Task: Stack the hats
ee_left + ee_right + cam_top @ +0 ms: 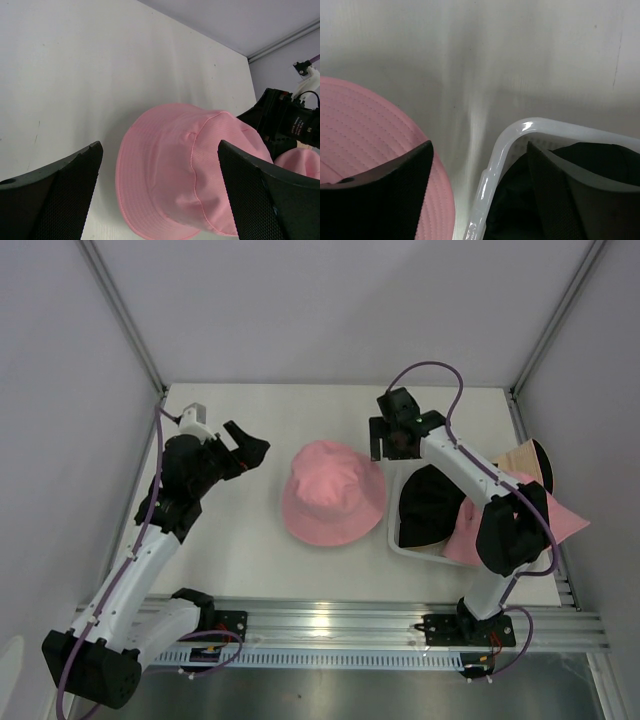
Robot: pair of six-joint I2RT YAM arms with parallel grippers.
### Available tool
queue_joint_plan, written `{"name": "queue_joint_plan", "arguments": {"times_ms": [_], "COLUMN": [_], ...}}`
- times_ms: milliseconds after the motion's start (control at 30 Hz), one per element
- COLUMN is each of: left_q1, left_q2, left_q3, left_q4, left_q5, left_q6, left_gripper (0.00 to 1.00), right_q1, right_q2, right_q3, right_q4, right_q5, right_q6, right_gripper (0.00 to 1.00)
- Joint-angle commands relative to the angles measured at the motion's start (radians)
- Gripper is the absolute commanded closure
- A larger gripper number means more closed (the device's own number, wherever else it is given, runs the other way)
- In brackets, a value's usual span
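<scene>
As it hovers, left gripper [247, 446]: wide; pink hat [333, 490] ahead.
Right gripper [388, 450]: wide; tray rim [540, 124] beneath.
Risk: descending, it snags that rim.

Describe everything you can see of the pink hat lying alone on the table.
The pink hat is a soft fabric bucket hat with a round stitched crown and floppy brim. It sits crown up, brim spread on the white table, just left of the tray with a narrow gap. Nothing grips it.

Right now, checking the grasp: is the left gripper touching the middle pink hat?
Apart. Top external view shows bare table between the left gripper and middle pink hat.
</scene>
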Motion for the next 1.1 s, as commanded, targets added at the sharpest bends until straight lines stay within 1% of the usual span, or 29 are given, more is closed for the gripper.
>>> {"name": "queue_joint_plan", "arguments": {"times_ms": [0, 67, 100, 167, 200, 300, 333, 467, 500, 567, 600, 667, 833, 933, 1000, 1033, 1067], "left_q1": [0.01, 0.01, 0.009, 0.009, 0.009, 0.009, 0.01, 0.01, 0.01, 0.009, 0.009, 0.009, 0.009, 0.009, 0.009, 0.01, 0.009], "left_q2": [-0.003, 0.0, 0.004, 0.01, 0.011, 0.016, 0.016, 0.013, 0.01, 0.008, 0.007, 0.007, 0.016, 0.023, 0.025, 0.027, 0.027], "left_q3": [-0.003, -0.002, 0.006, -0.003, -0.003, -0.003, -0.005, 0.001, 0.0, 0.0, 0.0, 0.0, -0.005, -0.005, -0.008, -0.006, -0.006], "left_q4": [0.01, 0.012, 0.01, 0.009, 0.01, 0.012, 0.012, 0.0, -0.002, 0.0, 0.001, 0.007, 0.02, 0.02, 0.02, 0.021, 0.021], "left_q5": [-0.015, -0.014, -0.011, -0.007, -0.007, -0.007, -0.007, -0.014, -0.018, -0.021, -0.02, -0.018, 0.008, 0.014, 0.017, 0.02, 0.026], "left_q6": [0.028, 0.026, 0.025, 0.025, 0.025, 0.025, 0.025, 0.028, 0.028, 0.028, 0.028, 0.025, 0.017, 0.016, 0.016, 0.014, 0.016], "left_gripper": [0.01, 0.0, 0.0, 0.01, 0.01, 0.01, 0.0, 0.01, 0.0, 0.01, 0.01, 0.01, 0.01, 0.0, 0.0, 0.01, 0.01], "right_q1": [0.0, 0.002, 0.0, 0.002, 0.002, 0.003, 0.002, 0.002, 0.003, 0.002, 0.002, 0.002, 0.002, -0.001, -0.015, -0.026, -0.055], "right_q2": [-0.001, -0.024, -0.031, -0.038, -0.033, -0.001, 0.001, -0.021, -0.047, -0.082, -0.102, -0.159, -0.267, -0.303, -0.328, -0.334, -0.338], "right_q3": [-0.042, -0.097, -0.113, -0.131, -0.137, -0.142, -0.15, -0.183, -0.189, -0.225, -0.242, -0.287, -0.351, -0.386, -0.409, -0.415, -0.418], "right_q4": [0.002, 0.025, 0.034, 0.028, 0.004, -0.038, -0.039, -0.056, -0.07, -0.078, -0.079, -0.09, -0.139, -0.173, -0.184, -0.19, -0.197], "right_q5": [-0.013, -0.05, -0.044, 0.014, 0.034, 0.09, 0.091, 0.126, 0.128, 0.113, 0.099, 0.084, 0.105, 0.203, 0.219, 0.214, 0.209], "right_q6": [0.027, 0.036, 0.038, 0.038, 0.033, 0.022, 0.019, 0.035, 0.036, 0.035, 0.022, 0.015, 0.032, 0.099, 0.128, 0.142, 0.178], "right_gripper": [0.24, 0.32, 0.39, 0.45, 0.47, 0.44, 0.46, 0.59, 0.68, 0.78, 0.86, 0.99, 1.0, 0.95, 0.94, 0.95, 0.98]}}
